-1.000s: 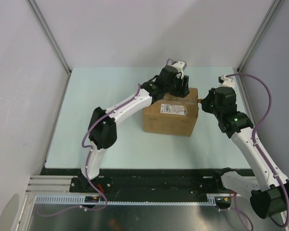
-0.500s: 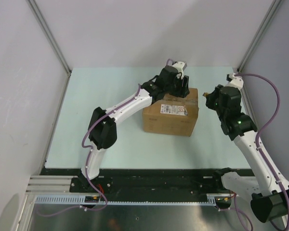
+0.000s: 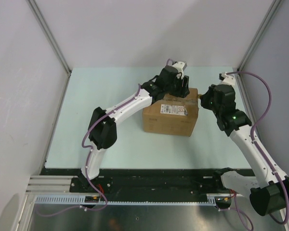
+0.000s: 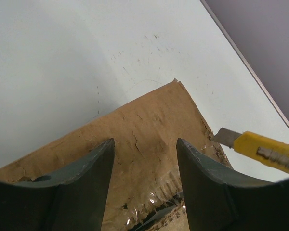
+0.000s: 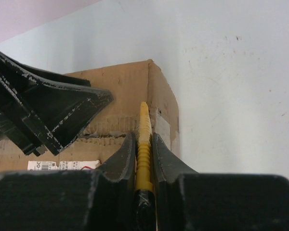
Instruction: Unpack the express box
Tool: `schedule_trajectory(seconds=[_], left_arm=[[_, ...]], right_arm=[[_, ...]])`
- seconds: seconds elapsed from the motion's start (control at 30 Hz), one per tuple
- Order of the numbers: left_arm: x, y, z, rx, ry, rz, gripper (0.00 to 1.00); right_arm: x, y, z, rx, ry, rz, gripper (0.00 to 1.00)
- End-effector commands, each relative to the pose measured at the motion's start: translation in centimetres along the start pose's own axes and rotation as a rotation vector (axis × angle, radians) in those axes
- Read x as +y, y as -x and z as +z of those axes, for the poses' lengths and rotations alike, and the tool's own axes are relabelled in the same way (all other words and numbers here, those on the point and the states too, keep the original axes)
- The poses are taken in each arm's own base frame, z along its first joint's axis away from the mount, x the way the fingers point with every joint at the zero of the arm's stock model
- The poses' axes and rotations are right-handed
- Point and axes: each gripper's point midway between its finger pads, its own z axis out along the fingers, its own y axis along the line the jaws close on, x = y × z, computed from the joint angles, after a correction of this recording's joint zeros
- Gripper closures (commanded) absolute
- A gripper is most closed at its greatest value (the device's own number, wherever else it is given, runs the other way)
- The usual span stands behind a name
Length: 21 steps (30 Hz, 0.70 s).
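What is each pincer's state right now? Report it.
Left pincer: open, over the express box.
Right pincer: closed on the yellow utility knife.

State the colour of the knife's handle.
Yellow: the knife handle, clearest in the left wrist view.

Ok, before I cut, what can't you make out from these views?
- Whether the knife blade touches the express box: top view, the blade is too small to make out; right wrist view, the knife's own handle hides it.
- The tape seam: top view, under the left gripper; left wrist view, cut off at the bottom edge.
- The label print: too small, top view.
- Contents: box closed, all views.
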Motion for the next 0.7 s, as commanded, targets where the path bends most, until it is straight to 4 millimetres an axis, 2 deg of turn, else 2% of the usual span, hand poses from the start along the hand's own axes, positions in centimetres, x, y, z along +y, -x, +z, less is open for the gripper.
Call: schedule_trajectory(seconds=[0.0, 0.17, 0.37, 0.67], left_arm=[[3.3, -8.2, 0.4, 0.255, 0.115, -0.008, 0.39], [3.3, -8.3, 0.4, 0.256, 0.116, -0.006, 0.39], [3.4, -8.4, 0.4, 0.261, 0.117, -0.005, 0.39], [3.3, -8.3, 0.4, 0.258, 0.114, -0.002, 0.39]], right_arm=[[1.1, 1.0, -0.7, -0.009, 0.051, -0.004, 1.0], [0.6, 0.8, 0.0, -0.003, 0.015, -0.006, 1.0], [0.4, 2.2, -0.5, -0.056, 0.019, -0.004, 1.0], [0.5, 1.8, 0.0, -0.038, 0.022, -0.008, 1.0]])
